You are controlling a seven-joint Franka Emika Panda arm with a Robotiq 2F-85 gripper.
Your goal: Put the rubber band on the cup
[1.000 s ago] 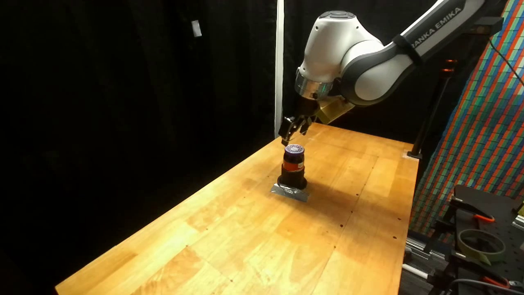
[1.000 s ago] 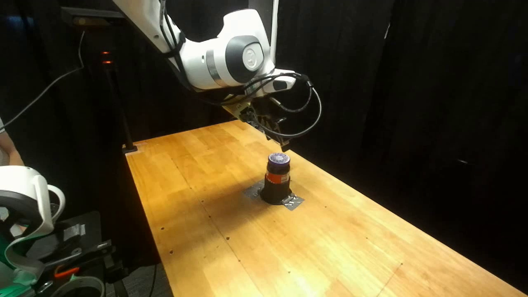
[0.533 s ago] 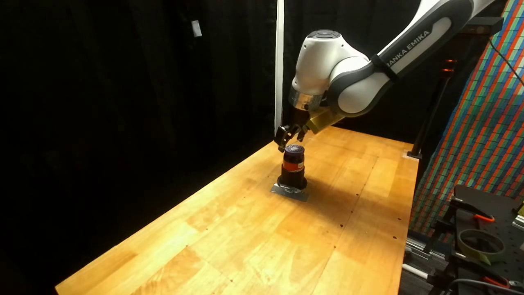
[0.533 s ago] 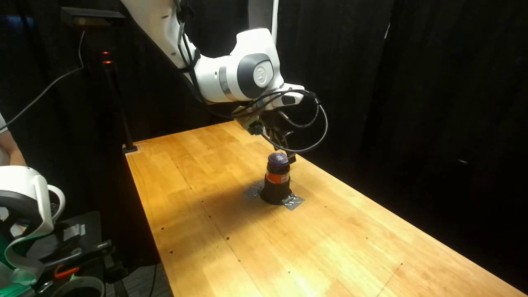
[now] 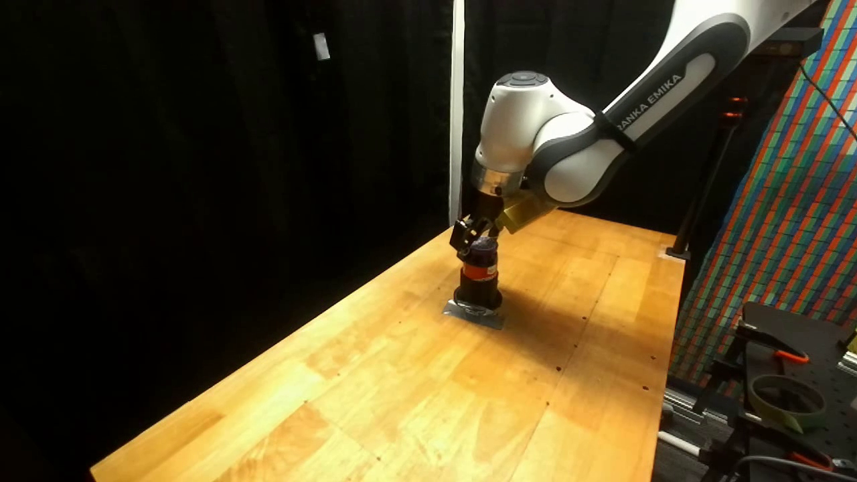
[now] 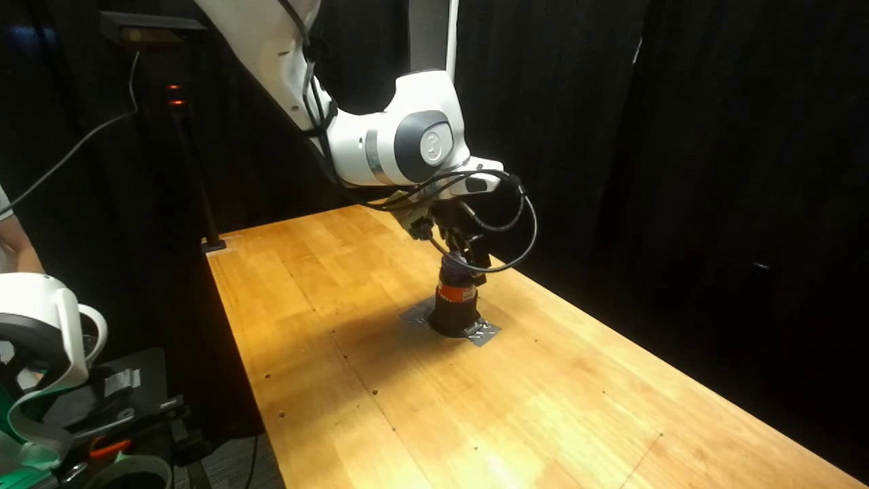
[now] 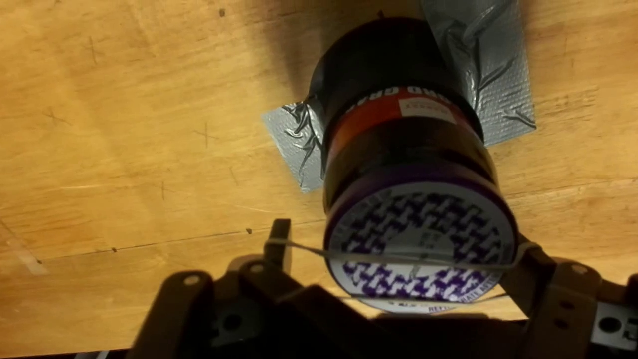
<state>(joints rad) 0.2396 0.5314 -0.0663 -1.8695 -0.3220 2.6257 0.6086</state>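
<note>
The cup, a dark jar with an orange label and purple-white patterned lid, stands upright in a black base in both exterior views (image 5: 480,272) (image 6: 456,293). In the wrist view the cup (image 7: 408,142) fills the middle, lid toward the camera. My gripper (image 7: 403,249) is open, its fingers on either side of the lid; the right one is partly hidden behind the lid's rim. The rubber band (image 7: 376,258) is stretched between both fingers, with two strands crossing over the lid. I cannot tell whether it touches the lid. In the exterior views my gripper (image 5: 478,244) is at the cup's top.
Grey tape (image 5: 474,314) holds the black base to the wooden table (image 5: 415,388). A cable loop (image 6: 533,224) hangs from the wrist. A black post (image 6: 197,183) stands at the table's far corner. A side cart with a tape roll (image 5: 787,402) is beside the table.
The arm has come down and toward the cup. The gripper went from above and behind the lid to around its top. The cup has not moved.
</note>
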